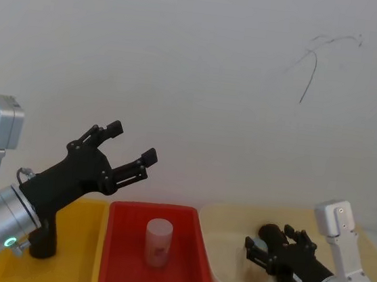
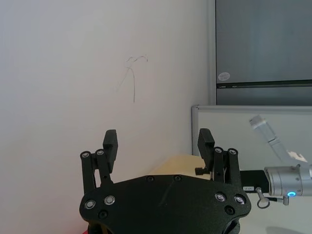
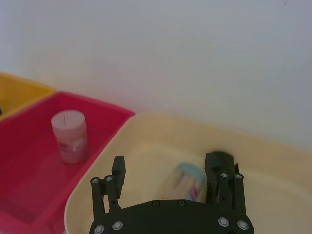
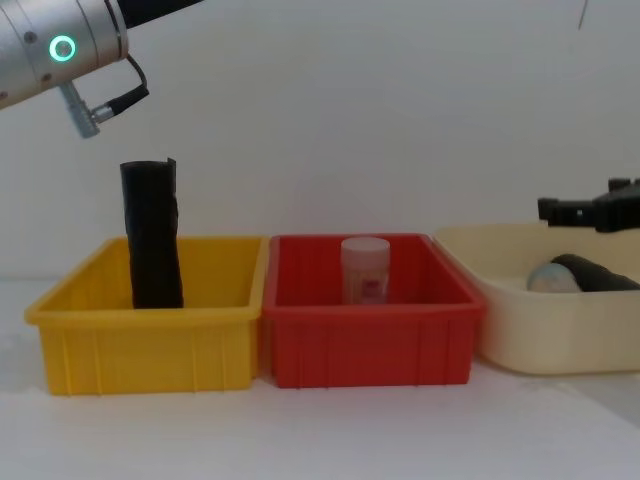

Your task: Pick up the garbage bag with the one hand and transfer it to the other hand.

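While the bag roll (image 4: 152,233) stood upright in the yellow bin (image 4: 150,318), the left end effector (image 1: 123,148), fingers apart, hung above it toward 1 o'clock and should have dropped squarely around its top; the right end effector (image 1: 268,249) hovered, fingers apart, over the cream bin (image 4: 560,320).

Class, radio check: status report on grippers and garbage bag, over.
Left gripper open, raised over yellow bin. Right gripper open over cream bin. Garbage bag upright in yellow bin, ungripped.

Left hand (image 1: 128,146) raised, right hand (image 1: 252,248) low, both agape
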